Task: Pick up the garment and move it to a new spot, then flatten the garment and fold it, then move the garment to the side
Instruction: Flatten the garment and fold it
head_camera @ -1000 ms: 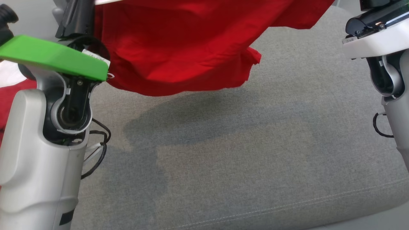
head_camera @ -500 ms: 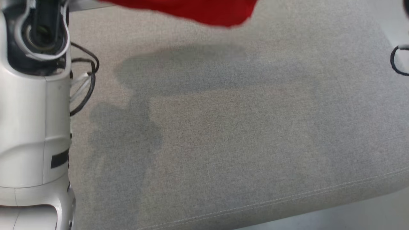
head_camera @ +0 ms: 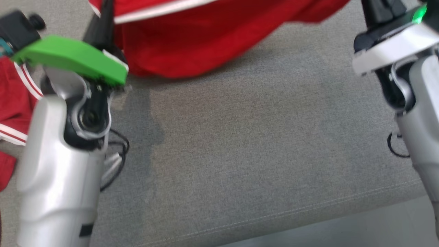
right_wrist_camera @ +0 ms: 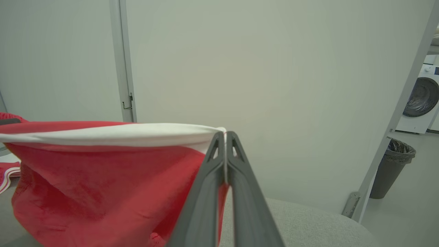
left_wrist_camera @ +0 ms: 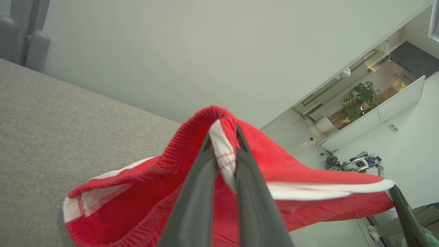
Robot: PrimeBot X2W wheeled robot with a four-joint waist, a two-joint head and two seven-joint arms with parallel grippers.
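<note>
The red garment [head_camera: 192, 44] hung stretched across the top of the head view, its white band running along the upper edge and its loose body sagging toward the grey cushion [head_camera: 257, 154] at upper centre. Motion blur hid whether the lowest fold touched the fabric.

In the left wrist view the left jaws were closed on the garment [left_wrist_camera: 291, 171], pinching a white strip of the ribbed waistband at the centre of the frame. From there the white edge ran to the lower right, where a dark finger [left_wrist_camera: 404, 212] of the other arm met it. The cushion [left_wrist_camera: 68, 120] filled the left of that frame.

In the right wrist view the right jaws were pressed fully together at centre frame, clamping the end of the white band. The garment [right_wrist_camera: 85, 181] drooped in the lower left, above the cushion [right_wrist_camera: 308, 223].

The left arm [head_camera: 58, 178], with its green cover [head_camera: 72, 60], stood at the left of the head view, and the right arm [head_camera: 418, 113] at the right edge. More red cloth with white stripes [head_camera: 13, 99] lay at the far left.

A washing machine [right_wrist_camera: 420, 99] and a dark bin [right_wrist_camera: 391, 168] stood at the right of the right wrist view.
</note>
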